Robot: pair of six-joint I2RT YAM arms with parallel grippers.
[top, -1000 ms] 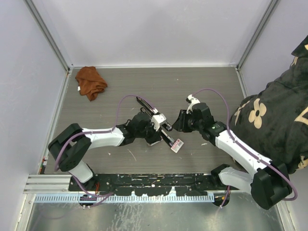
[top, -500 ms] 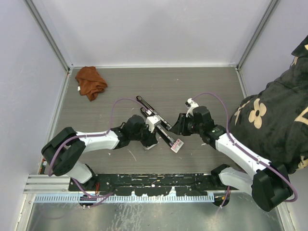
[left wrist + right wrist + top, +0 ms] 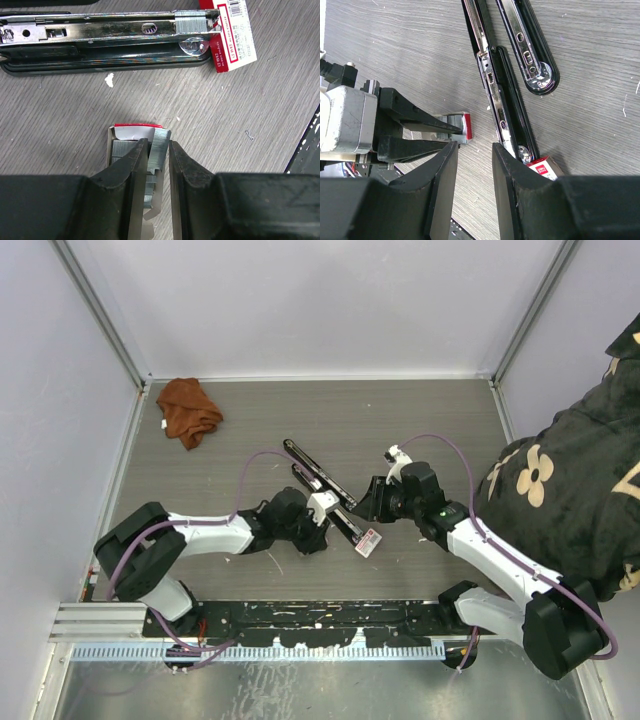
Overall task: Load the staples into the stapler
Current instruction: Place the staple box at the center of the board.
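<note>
- Silvery-grey staples (image 3: 161, 140) lie in strips in a small tray (image 3: 110, 147) on the table (image 3: 225, 115), just in front of the open stapler (image 3: 100, 30) and apart from it
- Handling, as a judgement: a strip is light, thin and brittle. It will snap into pieces if bent or squeezed hard, and its smooth metal sides may slip. Best taken across its width near the middle and kept level
- Left gripper (image 3: 158, 150): fingers nearly together, one on each side of a single strip at the tray's right side. That strip sits slightly askew from the rest. Cannot tell whether it is truly pinched or only straddled
- Tray: more strips lie flat beside the left finger, and a red edge shows at its far end
- Stapler: lid swung back and channel exposed. A short block of staples seems to sit at its front end
- Red-and-white box (image 3: 234, 37) touches the stapler's front end. Contents not visible
- Right gripper (image 3: 475, 147): fingers partly apart with nothing between them, hovering near the stapler
- Orange cloth (image 3: 188, 410) lies well apart, at the far left corner
</note>
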